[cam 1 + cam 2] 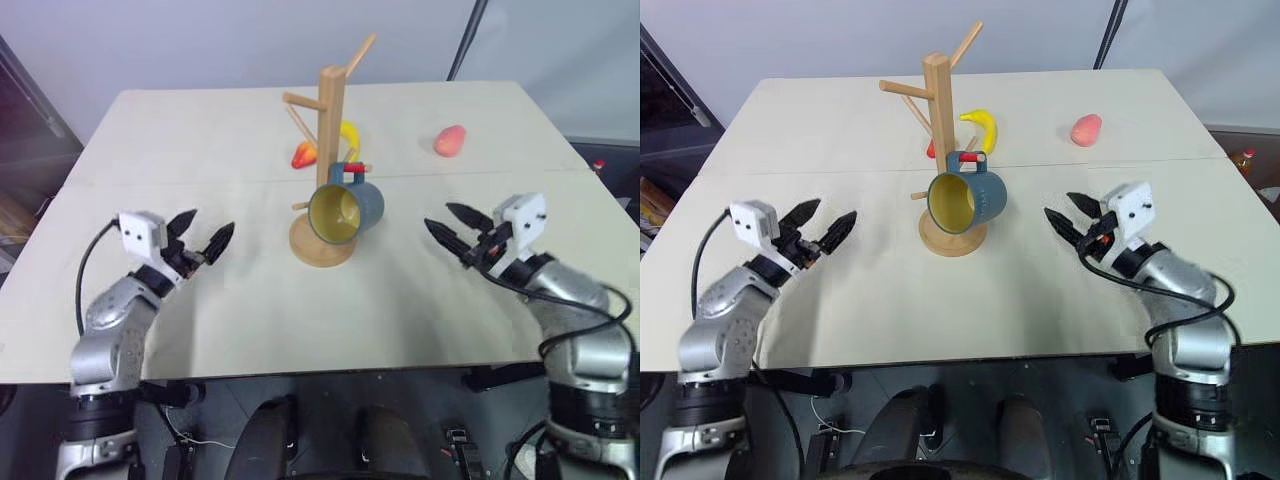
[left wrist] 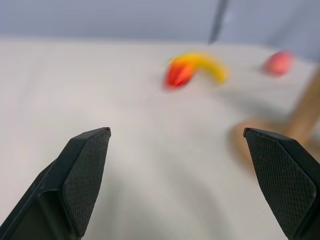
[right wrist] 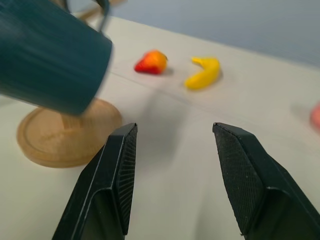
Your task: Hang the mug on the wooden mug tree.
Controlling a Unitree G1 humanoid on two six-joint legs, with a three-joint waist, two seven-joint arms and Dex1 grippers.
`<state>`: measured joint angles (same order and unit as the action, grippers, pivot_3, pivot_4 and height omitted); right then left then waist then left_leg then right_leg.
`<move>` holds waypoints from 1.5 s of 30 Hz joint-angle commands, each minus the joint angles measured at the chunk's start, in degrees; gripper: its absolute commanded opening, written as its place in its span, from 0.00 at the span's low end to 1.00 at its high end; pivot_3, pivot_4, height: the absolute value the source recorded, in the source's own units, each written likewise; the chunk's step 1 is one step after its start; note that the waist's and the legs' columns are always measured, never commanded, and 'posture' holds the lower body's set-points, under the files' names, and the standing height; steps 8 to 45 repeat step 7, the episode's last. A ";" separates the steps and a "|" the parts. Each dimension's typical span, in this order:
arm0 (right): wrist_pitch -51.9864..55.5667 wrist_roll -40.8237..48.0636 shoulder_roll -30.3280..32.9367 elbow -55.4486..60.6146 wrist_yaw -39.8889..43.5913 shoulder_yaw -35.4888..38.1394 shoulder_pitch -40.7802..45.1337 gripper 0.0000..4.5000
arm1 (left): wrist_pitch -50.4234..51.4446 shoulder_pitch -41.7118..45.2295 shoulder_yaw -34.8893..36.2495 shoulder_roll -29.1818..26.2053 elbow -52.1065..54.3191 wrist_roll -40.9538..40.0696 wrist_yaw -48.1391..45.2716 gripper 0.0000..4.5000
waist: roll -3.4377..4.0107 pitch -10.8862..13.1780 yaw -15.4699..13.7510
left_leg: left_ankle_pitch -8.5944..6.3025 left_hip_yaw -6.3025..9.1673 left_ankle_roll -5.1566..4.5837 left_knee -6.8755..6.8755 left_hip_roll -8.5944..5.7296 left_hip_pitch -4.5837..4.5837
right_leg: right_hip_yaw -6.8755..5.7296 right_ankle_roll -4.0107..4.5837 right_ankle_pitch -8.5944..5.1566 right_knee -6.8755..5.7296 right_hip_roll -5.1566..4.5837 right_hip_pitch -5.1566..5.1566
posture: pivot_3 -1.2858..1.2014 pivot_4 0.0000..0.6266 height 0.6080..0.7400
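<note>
Both tools, left tool (image 1: 207, 236) and right tool (image 1: 447, 223), spread, empty; mug (image 1: 346, 211) hangs on mug tree (image 1: 329, 120) between them.

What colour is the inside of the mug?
Yellow inside the mug, dark teal-blue outside; clearest in the left eye view.

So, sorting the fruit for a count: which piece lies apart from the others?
The pinkish-red round fruit, alone toward the table's right; the yellow banana and red-orange fruit lie together.

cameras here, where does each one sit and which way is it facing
Left and right eye views: on the head, looking forward and down at the mug hanging on the wooden mug tree; both arms show.
Left wrist view: along the open left gripper across the table.
Right wrist view: along the open right gripper.
Both share the banana.
</note>
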<state>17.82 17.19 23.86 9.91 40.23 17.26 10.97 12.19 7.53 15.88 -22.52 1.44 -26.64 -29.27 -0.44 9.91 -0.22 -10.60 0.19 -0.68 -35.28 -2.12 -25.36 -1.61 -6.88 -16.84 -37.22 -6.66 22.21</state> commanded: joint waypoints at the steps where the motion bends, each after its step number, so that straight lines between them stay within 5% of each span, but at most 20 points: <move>1: -6.25 1.41 -1.32 -4.40 -1.12 1.52 0.27 0.55 | -3.95 -1.90 2.07 0.94 0.23 2.32 2.78 1.00 | 0.00 0.00 -0.10 | 0.00 0.00 0.00 0.00 0.00 0.00 | 0.00 0.00 0.00 0.00 0.00 0.00 | 0.52 0.24 1.00; 45: -10.09 2.49 -0.49 -10.31 1.71 -0.64 1.08 0.55 | -4.91 -5.30 2.35 1.72 1.91 3.35 4.75 1.00 | 0.00 0.00 -0.36 | -0.01 0.00 0.01 0.00 0.00 0.00 | 0.00 0.01 0.00 0.05 -0.04 -0.01 | 0.52 0.24 1.00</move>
